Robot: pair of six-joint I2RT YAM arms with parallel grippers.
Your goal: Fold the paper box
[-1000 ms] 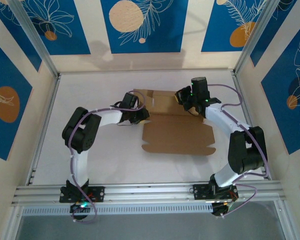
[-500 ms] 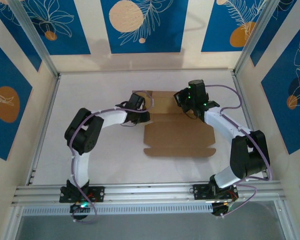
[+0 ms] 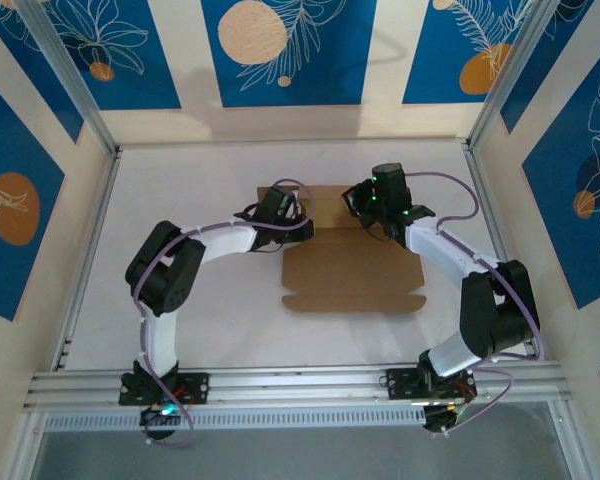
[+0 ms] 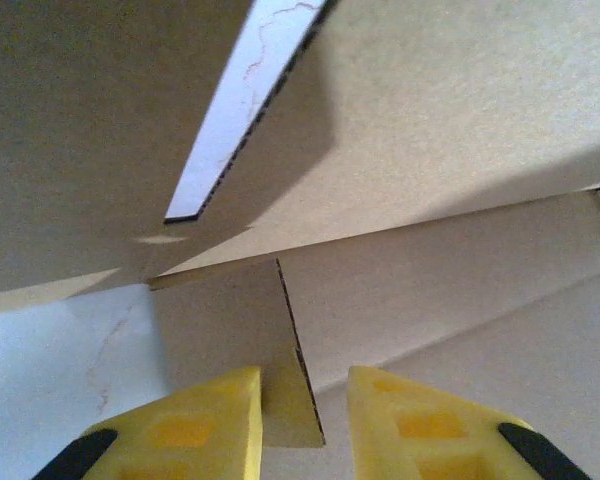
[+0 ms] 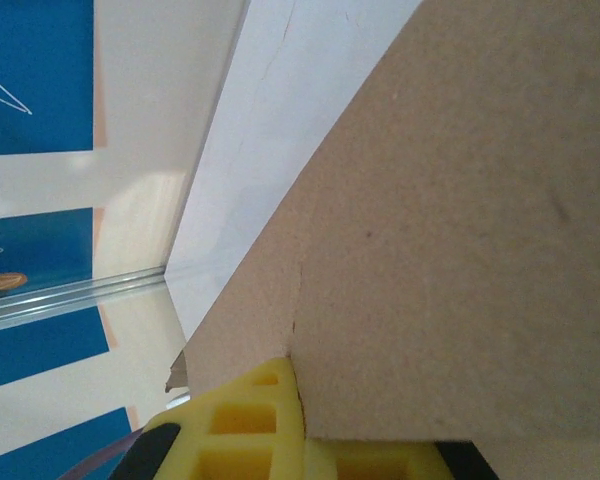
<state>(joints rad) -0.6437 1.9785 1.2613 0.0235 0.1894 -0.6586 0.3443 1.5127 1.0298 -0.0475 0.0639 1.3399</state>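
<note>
Maybe the brown kraft cardboard box (image 3: 355,270) mid-frame tears if the right gripper (image 5: 298,395), pinching it, pulls against the narrowly open left gripper (image 4: 305,400).

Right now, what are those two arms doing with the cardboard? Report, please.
Left gripper partly open astride a side flap. Right gripper shut against the raised rear panel. Paper box partly folded, front flat. No obstacle seen.

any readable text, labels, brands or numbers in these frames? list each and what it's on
No readable text in any view.
The brown kraft cardboard paper box is unmarked on every face shown.
The blue wall panels carry only white leaf outlines and orange or cream circles, no lettering.
Any print on the black arm bases is too small to read.
</note>
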